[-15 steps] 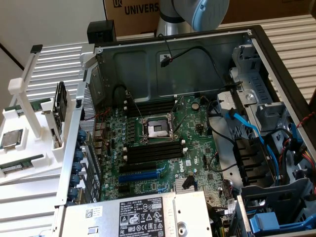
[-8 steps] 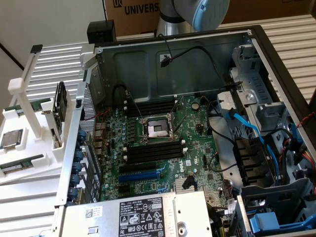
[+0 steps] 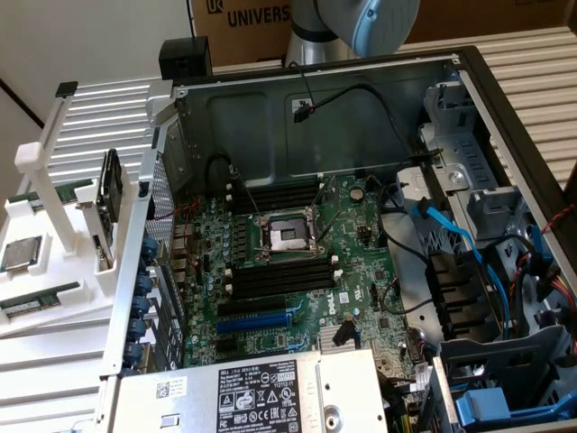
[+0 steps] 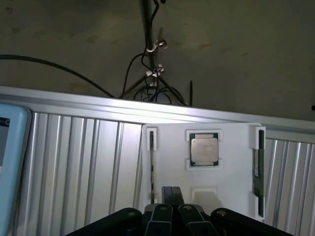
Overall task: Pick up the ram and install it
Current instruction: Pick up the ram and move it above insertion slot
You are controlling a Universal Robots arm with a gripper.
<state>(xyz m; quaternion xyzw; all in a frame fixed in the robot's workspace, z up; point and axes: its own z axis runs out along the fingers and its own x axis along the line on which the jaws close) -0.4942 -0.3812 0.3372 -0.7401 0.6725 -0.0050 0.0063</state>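
- The ribbed metal table carries everything I am working with.
- The open computer case takes up the middle of the exterior view, with its motherboard lying flat inside.
- The arm enters at twelve o'clock, above the case's far wall.
- The white holder stands on the table at nine o'clock from the case.
- The ram lies in a slot of the holder, at six o'clock from the processor chip. A second stick lies at twelve o'clock from that chip.
- The chip sits in the holder's middle pocket.
- In the wrist view my fingers are clenched together on nothing. They hang over the holder between the two sticks, clear of the ram.
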